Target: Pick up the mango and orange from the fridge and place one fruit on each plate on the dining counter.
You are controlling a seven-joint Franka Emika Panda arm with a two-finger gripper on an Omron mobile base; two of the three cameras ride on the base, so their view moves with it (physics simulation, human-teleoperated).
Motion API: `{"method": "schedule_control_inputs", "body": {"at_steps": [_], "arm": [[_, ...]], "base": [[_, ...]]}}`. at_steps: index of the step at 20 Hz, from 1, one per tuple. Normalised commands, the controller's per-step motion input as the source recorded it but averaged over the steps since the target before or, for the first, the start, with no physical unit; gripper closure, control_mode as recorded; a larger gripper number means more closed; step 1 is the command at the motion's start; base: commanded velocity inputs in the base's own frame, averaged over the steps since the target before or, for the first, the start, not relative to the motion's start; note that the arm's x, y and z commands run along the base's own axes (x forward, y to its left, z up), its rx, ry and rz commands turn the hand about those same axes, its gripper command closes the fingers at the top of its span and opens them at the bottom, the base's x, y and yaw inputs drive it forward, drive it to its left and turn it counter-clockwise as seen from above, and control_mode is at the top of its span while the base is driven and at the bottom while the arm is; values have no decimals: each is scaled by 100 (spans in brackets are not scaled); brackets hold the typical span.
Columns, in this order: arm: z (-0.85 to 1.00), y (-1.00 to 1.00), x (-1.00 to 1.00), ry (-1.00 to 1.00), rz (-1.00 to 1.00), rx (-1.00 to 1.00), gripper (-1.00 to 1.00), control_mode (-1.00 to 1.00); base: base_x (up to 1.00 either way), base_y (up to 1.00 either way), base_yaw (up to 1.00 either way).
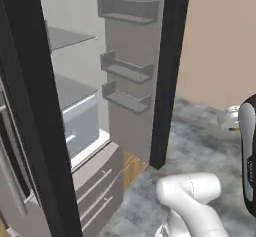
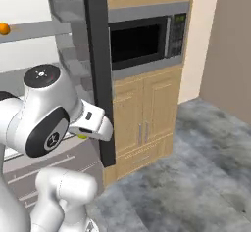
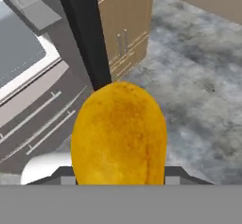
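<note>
- Fridge [image 1: 127, 96]: tall unit with dark grey doors, standing open; white interior with grey shelves and three grey door bins; steel drawers with bar handles at its foot. Serves as the landmark for all entries below.
- Fridge door [image 2: 100, 74]: dark edge seen upright in the right base view, between the fridge interior and the wooden cabinets.
- Orange [image 2: 4, 29]: small bright ball resting on an upper grey shelf inside the fridge, at the far left edge of the right base view.
- Mango [image 3: 119, 134]: large yellow-orange oval with brownish mottling, outside the fridge, in front of the door's lower edge and above the grey floor; close against the hand camera.
- Gripper [image 2: 83, 134]: claw closed around the mango, fingers wide apart, a sliver of yellow showing beneath the white hand; held just in front of the fridge door, above the drawers.
- Microwave [image 2: 144, 40]: black built-in unit, right of the fridge door, set in light wooden cabinets [image 2: 142, 118].
- Floor [image 2: 196, 177]: grey mottled stone, spreading out in front of the fridge.
</note>
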Motion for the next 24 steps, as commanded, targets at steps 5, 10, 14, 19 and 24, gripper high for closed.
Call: {"method": "schedule_control_inputs", "body": {"at_steps": [5, 10, 14, 19, 24], "arm": [[0, 0, 0, 0, 0, 0, 100, 100], [0, 0, 0, 0, 0, 0, 100, 100], [0, 0, 0, 0, 0, 0, 100, 100], [0, 0, 0, 0, 0, 0, 100, 100], [0, 0, 0, 0, 0, 0, 100, 100]], "base": [[0, 0, -100], [0, 0, -100], [0, 0, -100], [7, 1, -96], [37, 7, -84]]}}
